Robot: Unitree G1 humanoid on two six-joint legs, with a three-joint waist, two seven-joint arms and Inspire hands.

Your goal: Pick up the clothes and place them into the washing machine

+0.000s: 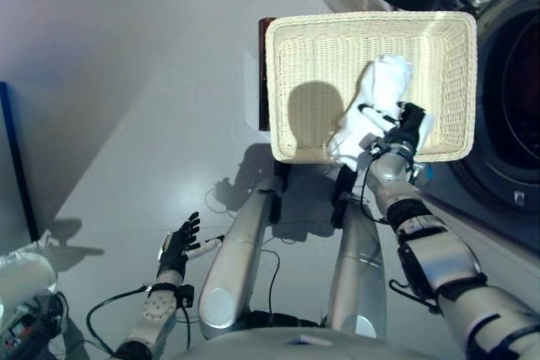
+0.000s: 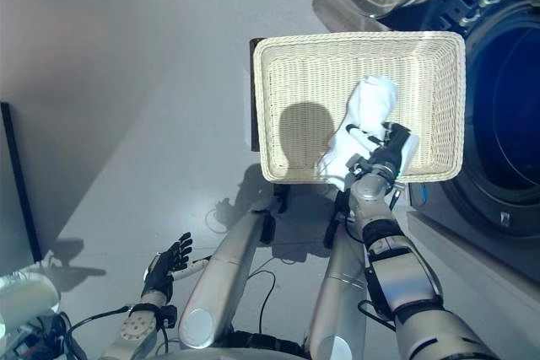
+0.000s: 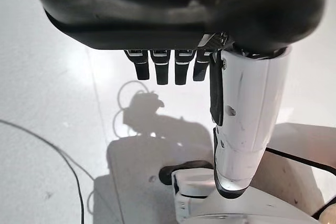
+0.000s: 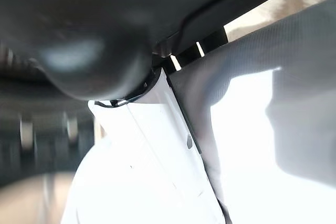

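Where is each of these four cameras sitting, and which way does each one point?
Left eye view: on the head, looking down at the cream wicker basket, white cloth, both arms.
Right eye view: beside it, same scene; also the dark washing machine drum.
Left wrist view: on the left arm, facing the pale floor past the left hand.
Right wrist view: on the right arm, pressed against the cloth under the right hand.
Both eye views share everything.
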